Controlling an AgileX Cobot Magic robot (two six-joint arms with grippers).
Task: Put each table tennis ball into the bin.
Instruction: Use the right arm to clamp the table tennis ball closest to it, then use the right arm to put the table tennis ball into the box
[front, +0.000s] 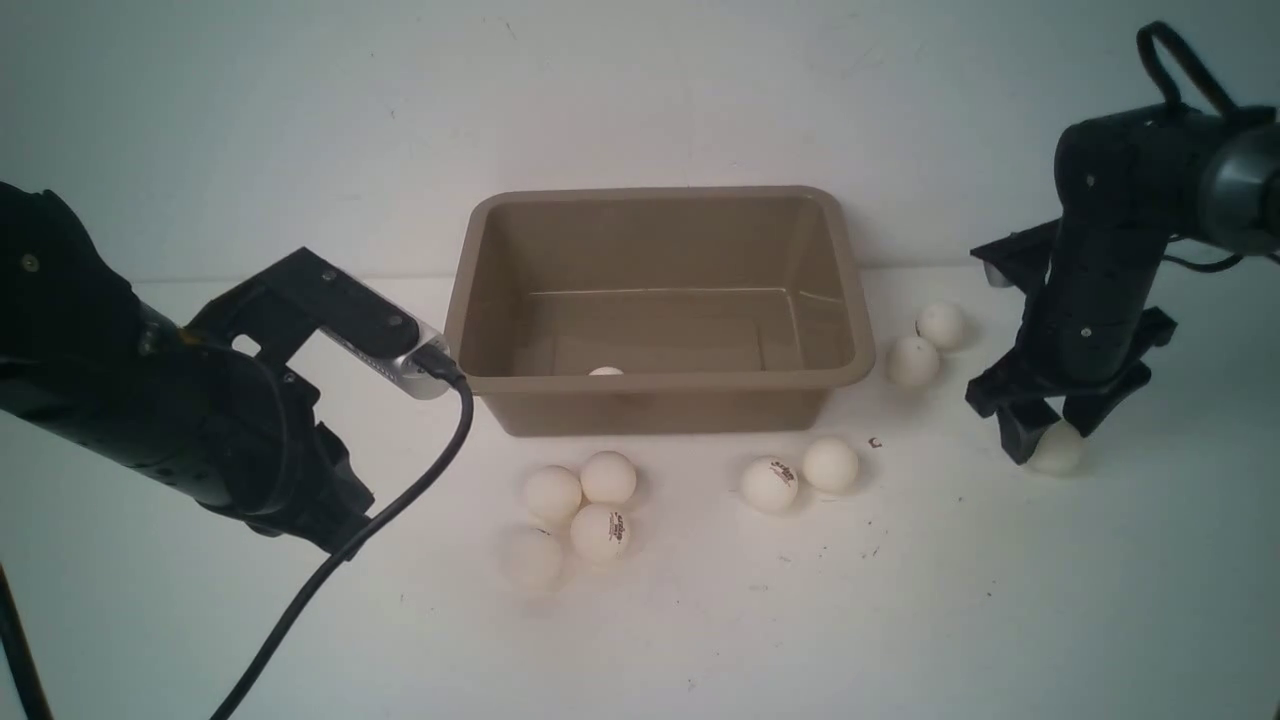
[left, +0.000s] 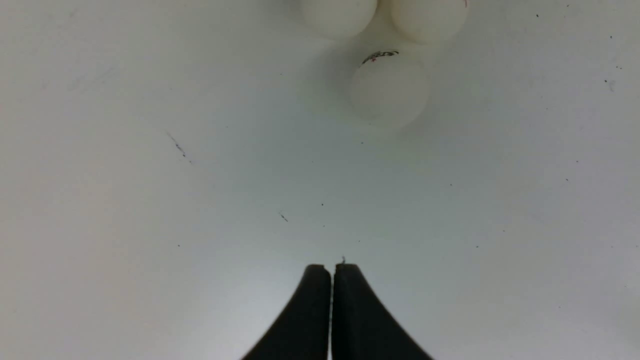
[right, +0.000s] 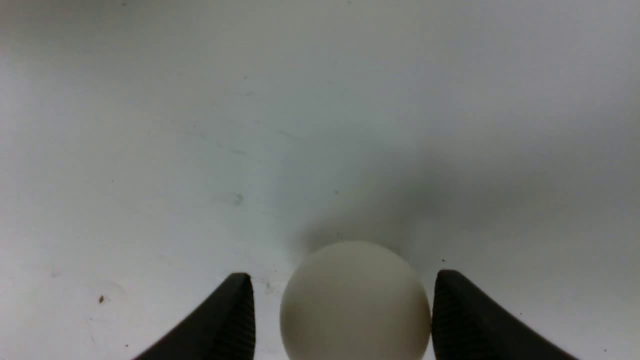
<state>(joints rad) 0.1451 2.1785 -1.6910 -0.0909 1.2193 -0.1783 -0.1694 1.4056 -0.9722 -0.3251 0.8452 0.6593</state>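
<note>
White ball (right: 355, 300) on the table (front: 900, 600), far on the robot's right, sits between the right gripper's (front: 1050, 438) fingers. The jaws are apart: one finger is just beside the ball, with a gap on the other side, so no grip yet. Step in hand, as I read it, is picking this ball.

Next you need to close squarely on its middle, lift, then carry left over the bin (front: 660, 378) rim. It's a smooth sphere, so an off-centre squeeze could pop it out.

The bin sits centre with one ball (front: 605, 371) inside. Eight more lie loose:
- a clump of four (front: 600, 532) in front of the bin
- a front pair (front: 769, 484)
- a side pair (front: 913, 361)

Left gripper (left: 331, 272) is pressed together and empty, over bare table near the clump.
</note>
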